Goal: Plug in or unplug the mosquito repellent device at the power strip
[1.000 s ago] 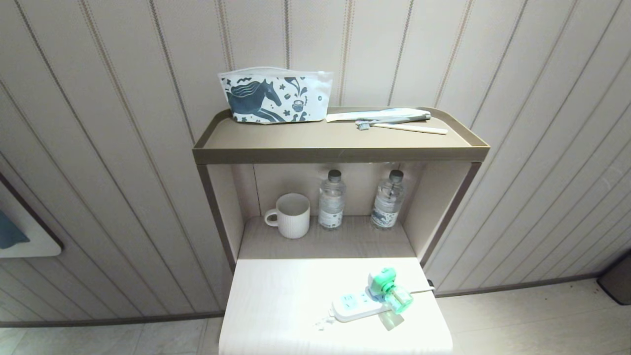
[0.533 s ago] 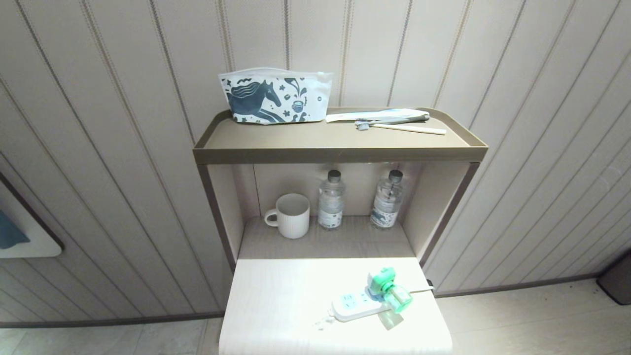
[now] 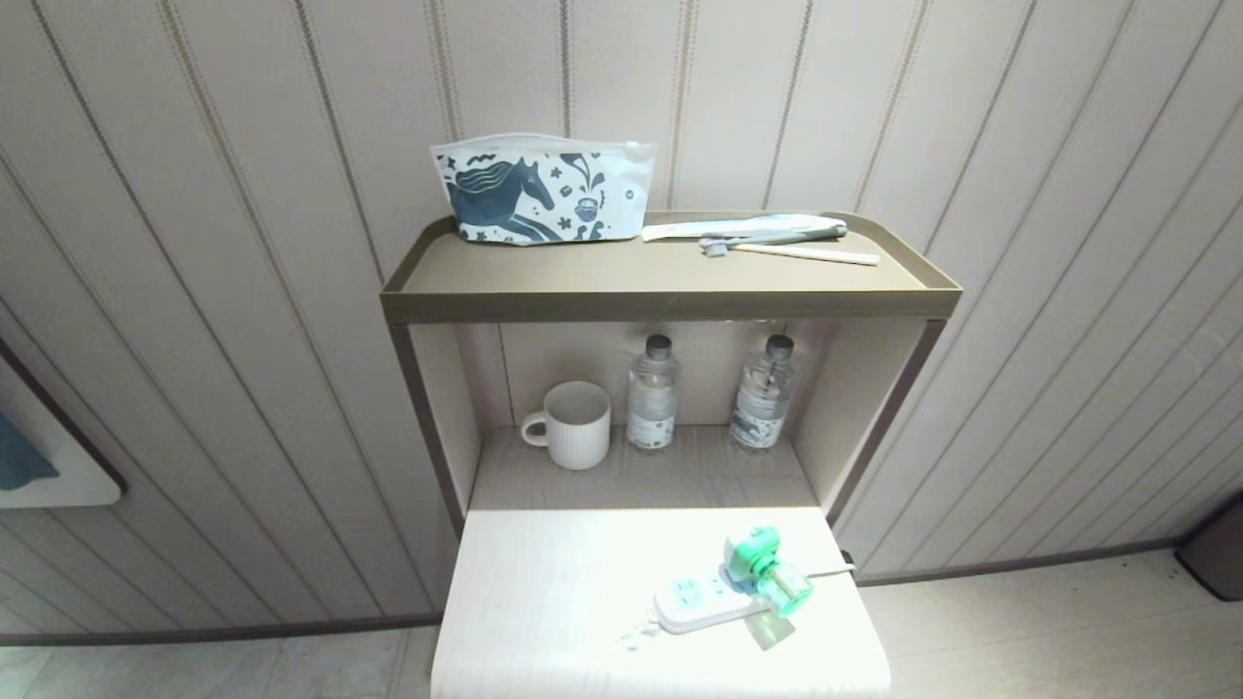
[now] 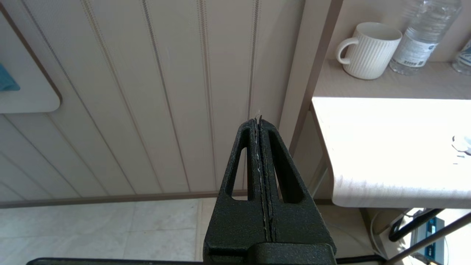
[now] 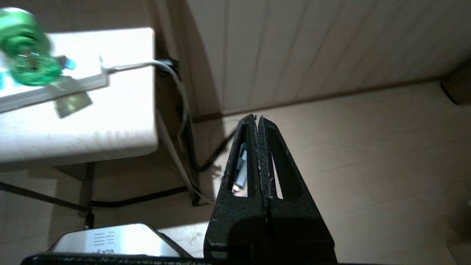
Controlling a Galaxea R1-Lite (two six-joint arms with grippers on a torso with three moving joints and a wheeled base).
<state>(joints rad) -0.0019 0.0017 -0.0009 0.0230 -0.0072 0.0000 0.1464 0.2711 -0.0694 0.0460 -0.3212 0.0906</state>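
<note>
device (image 3: 764, 573) seated in strip (image 3: 701, 601) | claws (image 5: 257, 118) clenched, empty | strip's right end hidden

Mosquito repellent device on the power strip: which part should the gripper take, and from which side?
Probably the white-and-green head of the mosquito repellent device, gripped from above. It sits on the power strip at the cord end, while its green bottle slants out sideways, a poorer handle for pulling.
</note>
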